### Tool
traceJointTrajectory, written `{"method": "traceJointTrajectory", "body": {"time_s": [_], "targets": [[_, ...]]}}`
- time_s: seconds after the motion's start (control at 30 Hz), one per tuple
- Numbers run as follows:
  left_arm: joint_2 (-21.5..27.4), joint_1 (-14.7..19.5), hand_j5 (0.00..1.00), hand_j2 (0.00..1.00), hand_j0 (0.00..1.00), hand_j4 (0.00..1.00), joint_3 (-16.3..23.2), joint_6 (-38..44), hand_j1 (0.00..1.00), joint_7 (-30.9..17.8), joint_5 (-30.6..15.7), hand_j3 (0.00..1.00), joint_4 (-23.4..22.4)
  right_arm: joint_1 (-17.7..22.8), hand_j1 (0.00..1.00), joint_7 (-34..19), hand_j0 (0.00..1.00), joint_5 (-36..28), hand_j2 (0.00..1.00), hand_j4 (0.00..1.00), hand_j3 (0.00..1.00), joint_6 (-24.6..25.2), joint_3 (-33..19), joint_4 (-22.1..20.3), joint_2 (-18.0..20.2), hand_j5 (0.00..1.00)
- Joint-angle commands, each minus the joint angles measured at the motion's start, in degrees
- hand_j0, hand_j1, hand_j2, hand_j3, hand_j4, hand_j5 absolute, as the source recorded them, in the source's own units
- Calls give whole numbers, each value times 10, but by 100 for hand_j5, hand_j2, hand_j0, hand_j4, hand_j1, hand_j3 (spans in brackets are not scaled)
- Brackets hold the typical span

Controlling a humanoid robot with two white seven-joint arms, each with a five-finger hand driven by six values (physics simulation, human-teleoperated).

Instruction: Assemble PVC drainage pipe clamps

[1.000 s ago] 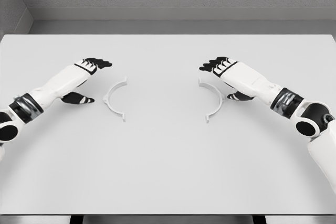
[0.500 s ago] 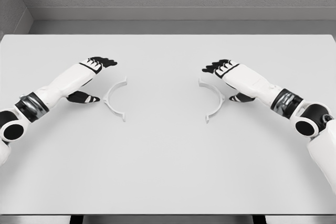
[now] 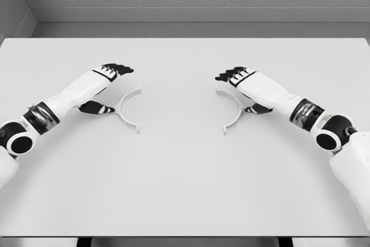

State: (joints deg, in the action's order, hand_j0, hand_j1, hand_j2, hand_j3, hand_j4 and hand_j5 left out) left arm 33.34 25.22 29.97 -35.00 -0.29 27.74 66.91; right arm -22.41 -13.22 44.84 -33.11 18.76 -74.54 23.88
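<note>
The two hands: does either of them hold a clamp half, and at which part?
Nothing is held. The left hand and right hand are open, each over the outer curve of its clamp half, which lies on the table.

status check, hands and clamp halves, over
Left hand open over left clamp half, nothing held. Right hand open over right clamp half, nothing held. Halves apart on table, gap between them clear.
</note>
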Motion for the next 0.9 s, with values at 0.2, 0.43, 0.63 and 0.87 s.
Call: {"method": "traceJointTrajectory", "body": {"time_s": [0.2, 0.43, 0.63, 0.87], "targets": [[-17, 0, 100, 100, 100, 100, 1, 0, 100, 0, -3, 100, 1, -11, 100, -1, 100, -3, 100, 100, 100, 20, 24, -2, -15, 100], [-20, 0, 100, 100, 100, 100, 4, 0, 100, 0, -2, 100, 2, -18, 100, -1, 100, -3, 100, 100, 100, 29, 45, -6, -23, 100], [-27, -2, 100, 100, 100, 100, 5, 0, 100, 0, 1, 100, 6, -16, 100, -20, 100, -4, 100, 100, 100, 31, 54, -25, -26, 100], [-20, -2, 100, 100, 100, 100, 2, 0, 100, 0, 0, 100, 3, -14, 100, -30, 100, -5, 100, 100, 100, 38, 55, -63, -26, 100]]}}
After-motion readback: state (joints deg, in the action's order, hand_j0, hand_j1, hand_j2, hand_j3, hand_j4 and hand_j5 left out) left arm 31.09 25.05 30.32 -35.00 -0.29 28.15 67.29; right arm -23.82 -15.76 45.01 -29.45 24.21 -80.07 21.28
